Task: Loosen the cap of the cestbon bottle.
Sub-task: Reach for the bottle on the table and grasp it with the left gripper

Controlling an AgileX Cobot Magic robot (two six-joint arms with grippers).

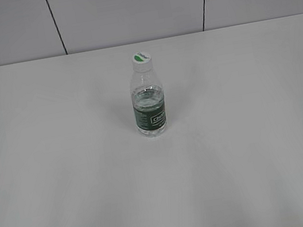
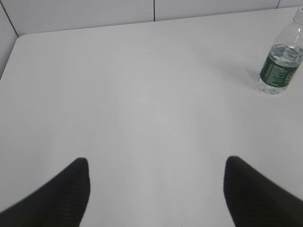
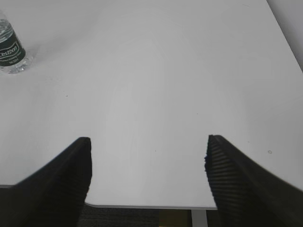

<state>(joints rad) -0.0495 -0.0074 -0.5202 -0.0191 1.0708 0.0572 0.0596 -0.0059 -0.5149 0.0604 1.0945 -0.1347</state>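
- Cestbon bottle (image 1: 148, 103) is standing upright near the middle of the white table (image 1: 52, 182), its long axis running vertically, its dark green label band facing the exterior camera.
- Cap (image 1: 141, 60) is sitting on the narrow neck at the very top, white with a green leaf mark; whether it is seated tight cannot be told.
- Left gripper (image 2: 156, 177) is hanging high over bare tabletop with its two dark fingers spread wide and nothing between them; the bottle is showing ahead and to its right, at the far right edge of the left wrist view, well apart from the fingers.
- Right gripper (image 3: 147, 158) is likewise gaping wide and holding nothing, sitting over the table's near edge; the bottle is showing ahead and to its left, in the top-left corner of the right wrist view, also well apart.
- Neither arm is appearing in the exterior view, and neither is looking clearly nearer; the bottle is lying roughly between them, so one gripper would probably be bracing the body while the other is coming down onto the cap from above.
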